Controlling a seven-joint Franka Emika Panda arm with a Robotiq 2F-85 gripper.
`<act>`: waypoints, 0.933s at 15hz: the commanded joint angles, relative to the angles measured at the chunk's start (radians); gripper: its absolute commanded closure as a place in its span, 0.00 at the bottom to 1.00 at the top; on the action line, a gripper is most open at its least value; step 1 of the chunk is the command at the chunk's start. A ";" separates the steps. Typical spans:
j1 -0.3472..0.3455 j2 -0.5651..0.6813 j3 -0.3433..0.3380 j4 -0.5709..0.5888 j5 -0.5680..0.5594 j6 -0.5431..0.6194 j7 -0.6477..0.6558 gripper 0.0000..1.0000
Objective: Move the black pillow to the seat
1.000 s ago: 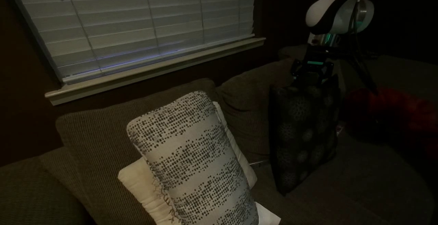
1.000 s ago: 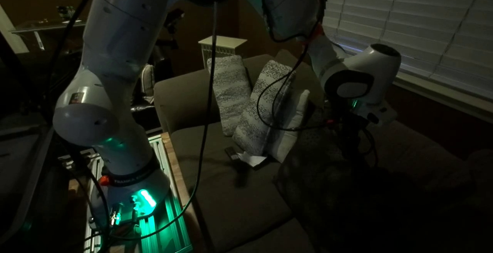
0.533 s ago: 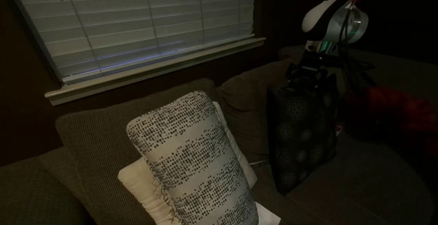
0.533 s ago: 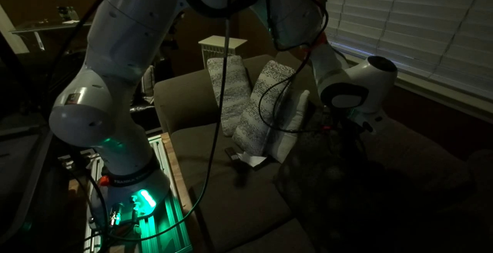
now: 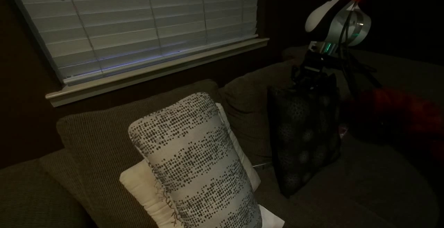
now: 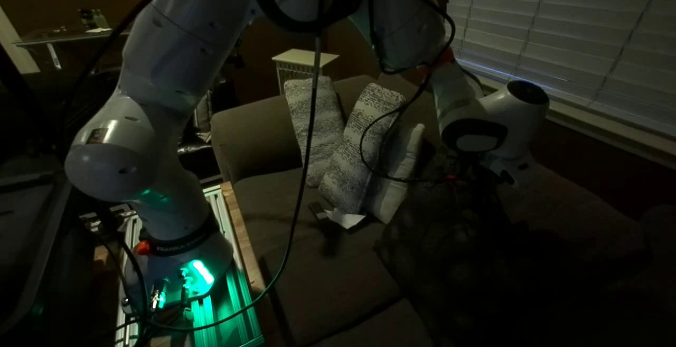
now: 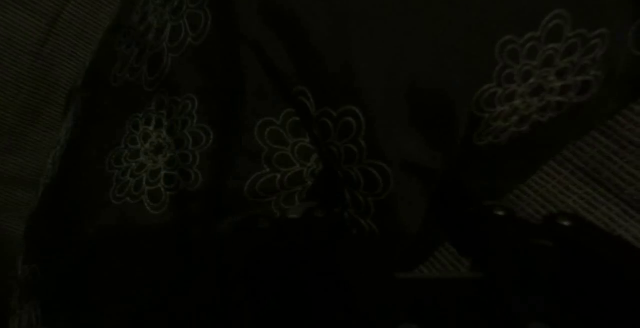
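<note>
The black pillow, with pale flower-like dots, stands upright and slightly tilted, its lower corner on the brown-grey seat. In an exterior view the pillow is a dark shape beside the bare seat. My gripper points down at the pillow's top edge. In the wrist view the pillow's face fills most of the picture. Folds run to the fingertips of my gripper, which appear closed on bunched fabric with pillow cloth between them. The light is very dim, and the fingers are partly hidden.
A white-and-grey speckled pillow leans over a cream pillow beside the black pillow. Another speckled pillow rests by the armrest. White paper lies on the seat. Back cushions stand behind. Red cloth lies at the right.
My gripper has moved down and slightly left in an exterior view. The pillow's top edge has shifted slightly left with it, while its lower corner stays in place.
</note>
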 commanded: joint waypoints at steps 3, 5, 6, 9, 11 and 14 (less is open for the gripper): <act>-0.039 0.012 0.039 0.020 0.071 0.020 -0.022 0.91; -0.031 -0.008 0.027 0.001 0.067 0.013 -0.004 0.99; -0.023 -0.022 0.018 -0.011 0.059 0.011 0.006 1.00; -0.009 -0.063 0.005 -0.042 0.050 -0.004 0.035 0.99; 0.006 -0.096 -0.005 -0.069 0.040 -0.020 0.060 0.99; 0.034 -0.168 -0.018 -0.132 0.029 -0.043 0.090 0.99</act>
